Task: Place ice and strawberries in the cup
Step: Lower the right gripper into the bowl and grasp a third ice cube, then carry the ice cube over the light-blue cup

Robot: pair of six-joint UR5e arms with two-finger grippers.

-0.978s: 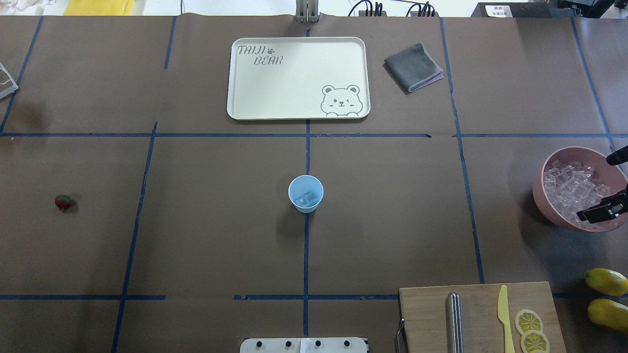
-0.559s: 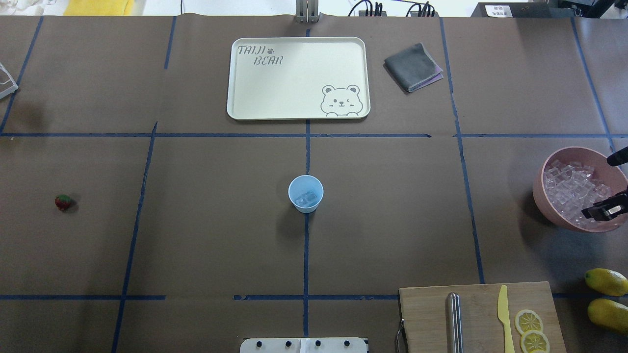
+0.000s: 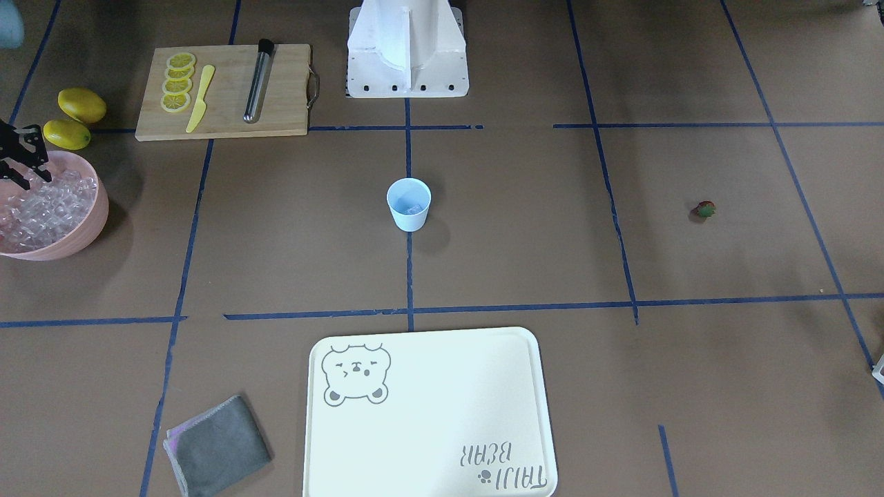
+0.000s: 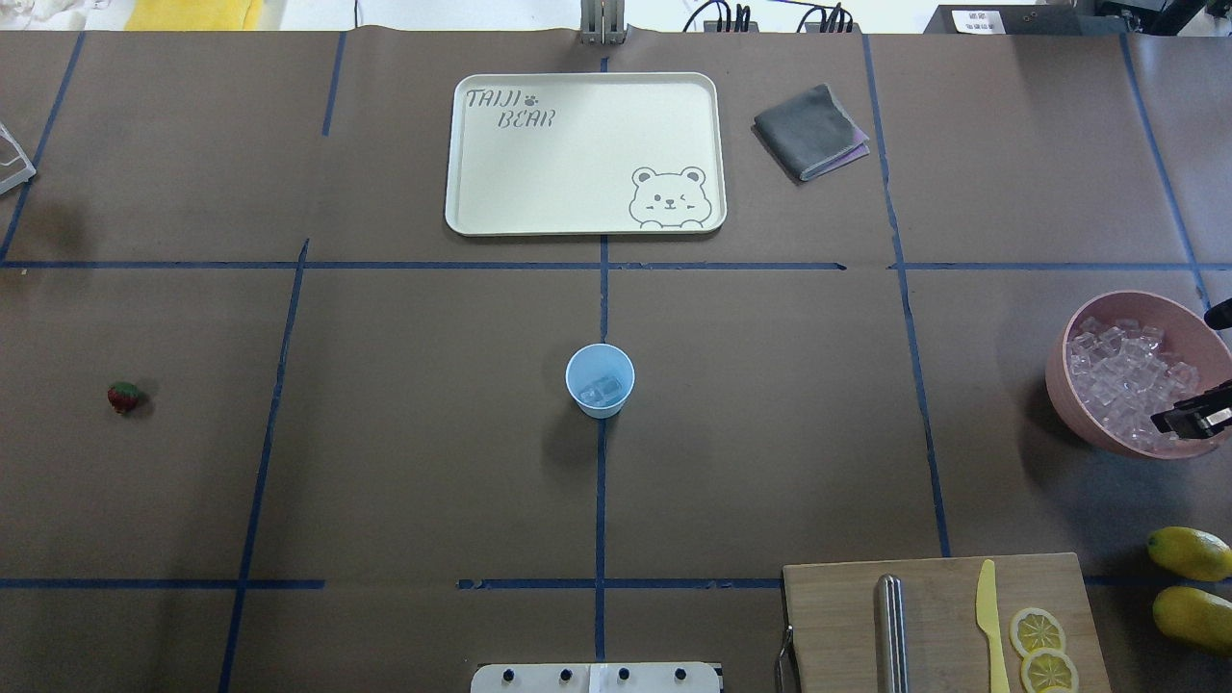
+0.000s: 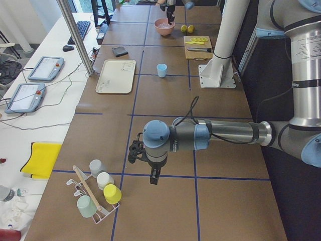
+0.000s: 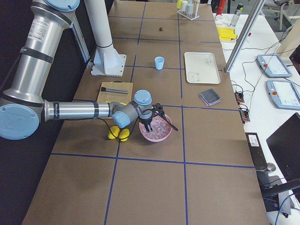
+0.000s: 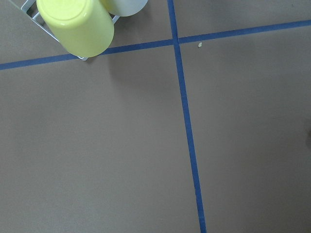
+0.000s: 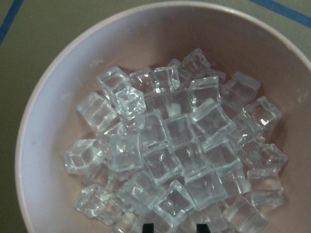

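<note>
The pale blue cup (image 4: 600, 380) stands upright at the table's middle, with a few ice cubes (image 4: 601, 390) inside it. The strawberry (image 4: 124, 397) lies alone at the far left. A pink bowl (image 4: 1059, 366) at the right holds several ice cubes (image 8: 165, 145). My right gripper (image 4: 1189, 419) hangs over the bowl's near side, nearly closed, most likely on an ice cube. Its fingertips (image 8: 148, 227) sit at the ice. My left gripper (image 5: 153, 176) shows only in the exterior left view, far from the cup. I cannot tell whether it is open or shut.
A cream bear tray (image 4: 462, 144) and a grey cloth (image 4: 810, 130) lie at the back. A cutting board (image 4: 837, 616) with a yellow knife, lemon slices and a metal rod sits front right, next to two lemons (image 4: 1190, 553). A cup rack (image 5: 95, 196) stands near my left gripper.
My right gripper has shifted a little to the right over the pink bowl. The cup and the strawberry have not moved.
</note>
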